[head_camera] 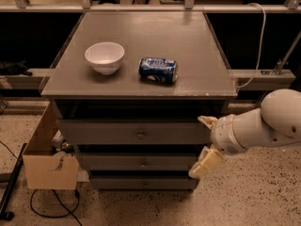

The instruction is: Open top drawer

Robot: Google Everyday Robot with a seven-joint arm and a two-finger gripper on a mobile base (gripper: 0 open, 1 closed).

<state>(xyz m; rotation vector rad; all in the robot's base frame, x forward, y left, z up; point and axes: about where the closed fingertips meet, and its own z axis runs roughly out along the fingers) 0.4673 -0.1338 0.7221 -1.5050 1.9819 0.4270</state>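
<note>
gripper: one, being held open beside the right end of the drawers, its two fingers being spread one above the other.
top drawer: one, being seen just under the tabletop, uppermost of three; its single knob is not being touched.
table: one bowl and one can, lying sideways, are resting on top.
floor: one cardboard box is being seen at left.

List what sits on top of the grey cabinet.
A white bowl and a blue can lying on its side. What lies beneath them is the bare tabletop. The gripper, jaws open, is off the top, by the right end of the top drawer.
</note>
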